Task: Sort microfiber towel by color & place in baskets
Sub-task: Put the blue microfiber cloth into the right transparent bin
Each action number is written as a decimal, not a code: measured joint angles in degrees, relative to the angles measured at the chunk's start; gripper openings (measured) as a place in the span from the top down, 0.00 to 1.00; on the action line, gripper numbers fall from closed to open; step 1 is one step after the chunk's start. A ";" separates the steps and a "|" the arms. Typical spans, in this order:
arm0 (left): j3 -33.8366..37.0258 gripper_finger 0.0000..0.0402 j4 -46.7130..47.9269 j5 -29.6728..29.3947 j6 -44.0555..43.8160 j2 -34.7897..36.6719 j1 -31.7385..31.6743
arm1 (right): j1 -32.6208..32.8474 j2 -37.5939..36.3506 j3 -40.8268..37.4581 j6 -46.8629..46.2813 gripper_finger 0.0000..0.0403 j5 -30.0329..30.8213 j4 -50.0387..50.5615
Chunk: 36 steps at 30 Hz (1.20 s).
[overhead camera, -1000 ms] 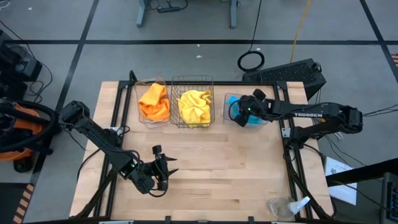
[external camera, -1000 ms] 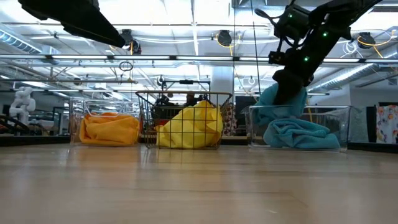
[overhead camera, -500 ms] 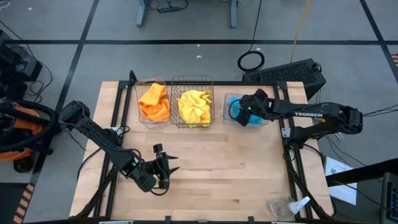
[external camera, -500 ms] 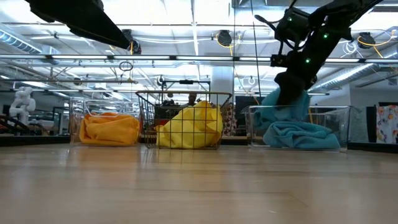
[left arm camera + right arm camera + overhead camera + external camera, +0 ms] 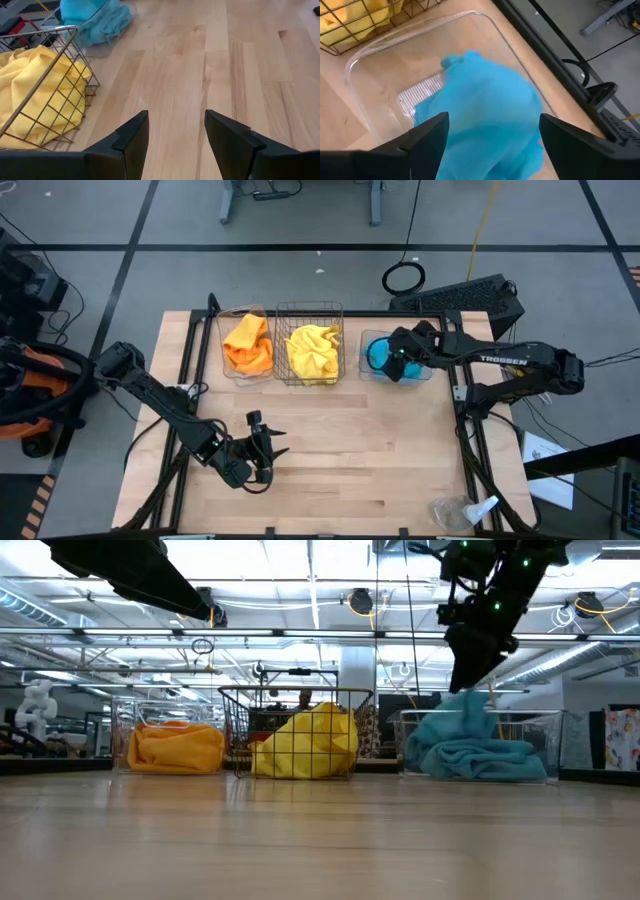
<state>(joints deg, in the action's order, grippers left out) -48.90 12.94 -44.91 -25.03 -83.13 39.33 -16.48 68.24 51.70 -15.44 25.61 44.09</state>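
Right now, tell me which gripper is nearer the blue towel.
The right. The right gripper hangs open just above the blue towel in its clear tub; the left gripper hovers open over bare table, far off near the front.

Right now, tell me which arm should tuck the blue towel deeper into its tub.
Right. The right end effector hangs open directly above the blue towel in the clear tub. The left end effector sits open over bare table near the front, far from that tub.

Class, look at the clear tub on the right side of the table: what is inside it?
A crumpled blue towel lies in the right clear tub, below the open right gripper. Part of the tub's floor shows bare; whatever lies under the towel is covered.
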 joint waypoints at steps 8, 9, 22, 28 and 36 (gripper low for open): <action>0.00 0.51 -0.66 0.04 -1.77 -0.21 0.00 | 2.90 -0.01 2.73 1.99 0.49 3.65 0.70; 0.00 0.51 -1.14 0.05 -2.04 -0.50 0.00 | 3.08 0.03 2.51 2.20 0.55 3.45 -0.71; 0.04 0.51 -5.17 1.42 -1.64 -5.69 -0.25 | -4.52 6.86 -5.80 -1.06 0.97 2.26 -6.06; 0.02 0.51 -5.08 1.40 -1.01 -5.79 -1.16 | -5.57 8.42 -6.12 -0.67 0.99 -0.22 -6.56; 0.02 0.51 -5.30 1.40 2.11 -5.79 -1.44 | -5.11 0.72 -6.12 -2.31 0.99 -0.18 -5.15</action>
<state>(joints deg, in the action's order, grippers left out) -48.88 7.64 -43.51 -22.92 -88.92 37.89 -21.59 68.96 45.58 -17.75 25.42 38.94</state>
